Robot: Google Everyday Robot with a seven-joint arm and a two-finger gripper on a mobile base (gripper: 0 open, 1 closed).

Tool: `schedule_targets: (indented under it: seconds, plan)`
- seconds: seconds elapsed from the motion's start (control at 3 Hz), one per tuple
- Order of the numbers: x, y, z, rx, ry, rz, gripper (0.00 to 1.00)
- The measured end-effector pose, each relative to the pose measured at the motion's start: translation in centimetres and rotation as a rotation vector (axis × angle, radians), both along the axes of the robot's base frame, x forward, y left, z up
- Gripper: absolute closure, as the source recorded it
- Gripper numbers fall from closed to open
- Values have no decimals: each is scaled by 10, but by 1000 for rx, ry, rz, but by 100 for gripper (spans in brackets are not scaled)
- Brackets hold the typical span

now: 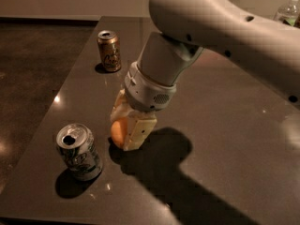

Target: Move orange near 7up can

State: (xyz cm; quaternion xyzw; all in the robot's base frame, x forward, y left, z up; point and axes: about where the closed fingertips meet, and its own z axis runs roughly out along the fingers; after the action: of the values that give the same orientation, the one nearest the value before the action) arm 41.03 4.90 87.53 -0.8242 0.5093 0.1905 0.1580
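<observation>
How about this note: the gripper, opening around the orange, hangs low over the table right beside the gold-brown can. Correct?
Not quite. In the camera view the gripper, opening around the orange, hangs low over the table right beside the 7up can, not the gold-brown can, which stands farther back.
</observation>
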Motion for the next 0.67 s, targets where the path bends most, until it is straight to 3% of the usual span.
schedule_targets:
  seconds: [0.67]
  plan:
    - [-13,16,-10,-24,10,42,30]
